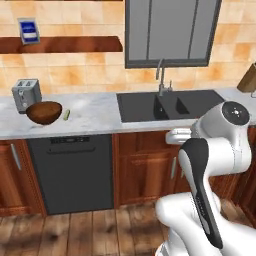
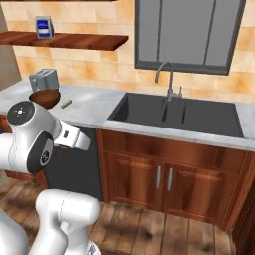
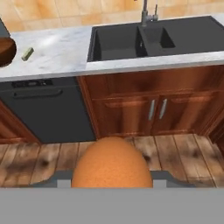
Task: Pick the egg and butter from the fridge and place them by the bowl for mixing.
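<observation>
The gripper (image 3: pixel 112 183) pinches the orange-brown egg (image 3: pixel 112 162) in front of the cabinets, and the dark brown bowl (image 1: pixel 44 112) sits up on the bench (image 1: pixel 95 116), well off to the gripper's left beside the toaster (image 1: pixel 25 94).

Left base view: behind the arm, stands back, faces the counter (image 1: pixel 95 117) square-on; sink (image 1: pixel 170 106) right of centre, bowl (image 1: pixel 44 112) and toaster (image 1: pixel 25 95) at left edge. Right base view: nearer, angled from the right; same sink (image 2: pixel 177 114) centre, bowl (image 2: pixel 46 96) and toaster (image 2: pixel 44 79) upper left. Both share counter, sink, window, shelf. Hand view: above counter height, looks forward over the floor at the cabinets and dishwasher (image 3: pixel 46 109); egg (image 3: pixel 112 164) very close at bottom centre.
</observation>
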